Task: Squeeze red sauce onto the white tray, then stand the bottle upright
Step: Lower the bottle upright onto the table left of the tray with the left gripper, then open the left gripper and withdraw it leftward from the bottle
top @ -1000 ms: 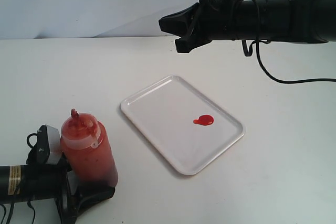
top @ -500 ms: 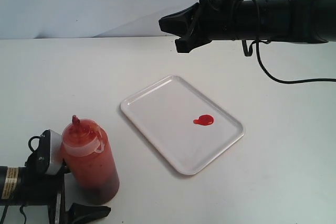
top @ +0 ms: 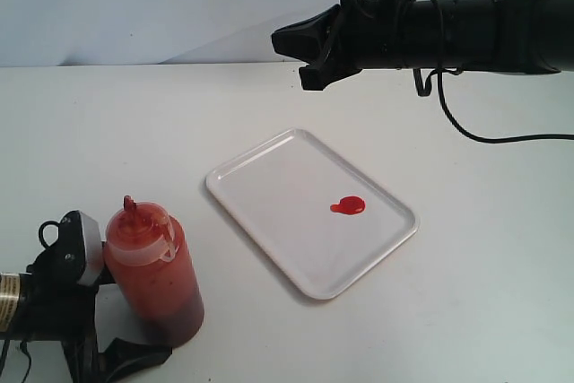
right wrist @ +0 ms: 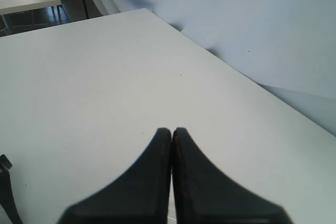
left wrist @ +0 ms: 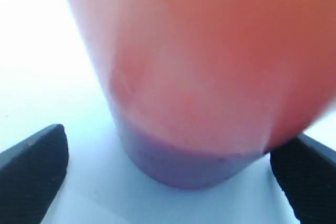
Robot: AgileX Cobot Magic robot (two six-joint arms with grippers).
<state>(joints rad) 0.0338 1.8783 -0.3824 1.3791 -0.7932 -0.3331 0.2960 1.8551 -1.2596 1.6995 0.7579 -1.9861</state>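
Note:
The bottle [top: 154, 277] stands upright on the table at the front left, orange-red sauce showing through its wall, its nozzle up and smeared. My left gripper [top: 121, 336] is low beside its base and open. In the left wrist view the bottle [left wrist: 210, 66] fills the frame between the wide-spread fingers [left wrist: 31, 174]. A small blob of red sauce [top: 348, 206] lies on the white tray [top: 278, 190] in the middle. My right gripper [top: 305, 65] hangs high at the back, shut and empty [right wrist: 172, 132].
A black cable [top: 466, 127] droops from the right arm [top: 466, 29] over the table's back right. Bare white tabletop [top: 475, 293] surrounds the tray. A pale wall [top: 134, 6] runs behind the table's far edge.
The left gripper's jaws have spread and let go of the bottle, and the arm has drawn back to the left. The bottle stays standing. The right arm has not moved.

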